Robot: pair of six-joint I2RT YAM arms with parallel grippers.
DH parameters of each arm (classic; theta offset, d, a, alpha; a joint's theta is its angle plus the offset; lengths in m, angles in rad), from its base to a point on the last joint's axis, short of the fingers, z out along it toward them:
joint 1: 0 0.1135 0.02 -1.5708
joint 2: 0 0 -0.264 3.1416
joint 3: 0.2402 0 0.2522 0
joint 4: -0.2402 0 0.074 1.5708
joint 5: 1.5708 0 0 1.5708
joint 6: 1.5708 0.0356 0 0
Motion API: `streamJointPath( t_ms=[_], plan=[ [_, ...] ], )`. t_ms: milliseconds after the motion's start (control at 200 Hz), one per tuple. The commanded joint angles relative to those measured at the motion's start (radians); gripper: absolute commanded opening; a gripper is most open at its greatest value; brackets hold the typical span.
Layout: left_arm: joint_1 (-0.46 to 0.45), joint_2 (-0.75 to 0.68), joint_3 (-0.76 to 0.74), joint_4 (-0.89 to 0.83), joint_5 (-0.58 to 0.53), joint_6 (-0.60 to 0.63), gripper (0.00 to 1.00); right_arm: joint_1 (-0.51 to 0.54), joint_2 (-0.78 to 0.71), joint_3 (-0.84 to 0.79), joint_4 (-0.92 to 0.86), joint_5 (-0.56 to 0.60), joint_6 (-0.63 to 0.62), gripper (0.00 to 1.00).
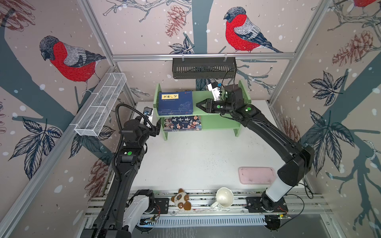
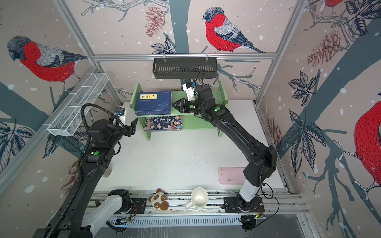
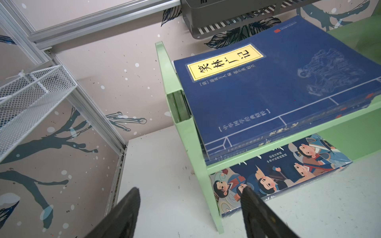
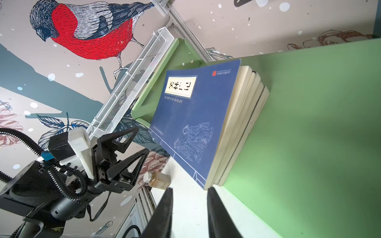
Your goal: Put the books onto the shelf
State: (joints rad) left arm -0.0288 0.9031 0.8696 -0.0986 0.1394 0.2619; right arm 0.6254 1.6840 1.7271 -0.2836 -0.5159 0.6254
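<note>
Books, navy stack [image 1: 175,103]: it lies flat on the upper board of the shelf [image 1: 219,123], pushed to the left end against the side panel. Its longer side runs along the board, spines to the front edge. The cartoon book [image 1: 182,123] lies flat on the lower board directly beneath, its front edge proud of the board.

Finding: the stack's page ends face my right gripper [image 1: 196,104], which sits just beside them at the same height, on the bare half of the upper board. The right wrist view shows the lower books stepped out slightly towards that gripper [image 4: 190,188], so the stack is not square. The line from gripper to stack follows the stack's long axis, so I judge that any push from here would drive the books further against the left panel.

Right gripper: jaws parted only narrowly, nothing between them, no contact with the books that I can see. The right arm comes in over the worktop [image 1: 195,160] from the right, wrist level, fingers pointing left along the board.

Left gripper [image 1: 158,128]: jaws spread wide and empty, outside the left side panel near upper-board height. The panel stands between it and both books, so the right arm is the nearer and better placed.

Assessment: every book in view is on the shelf, and only squaring up or withdrawal appears left.
</note>
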Motion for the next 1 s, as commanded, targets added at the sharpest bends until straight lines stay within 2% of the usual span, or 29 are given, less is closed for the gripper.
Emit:
streamJointPath(
  t_ms=[0,510,995],
  plan=[
    [0.003,0.001,-0.01,0.08,0.021,0.011,0.77,0.0,-0.015,-0.008,0.048,-0.003,-0.015,0.3],
    [0.01,0.023,-0.04,0.202,-0.018,-0.033,0.77,0.0,-0.012,-0.021,0.057,-0.01,-0.018,0.3],
    [0.011,0.057,-0.041,0.237,-0.028,-0.061,0.76,0.002,0.003,-0.023,0.069,-0.027,-0.012,0.3]
  ],
)
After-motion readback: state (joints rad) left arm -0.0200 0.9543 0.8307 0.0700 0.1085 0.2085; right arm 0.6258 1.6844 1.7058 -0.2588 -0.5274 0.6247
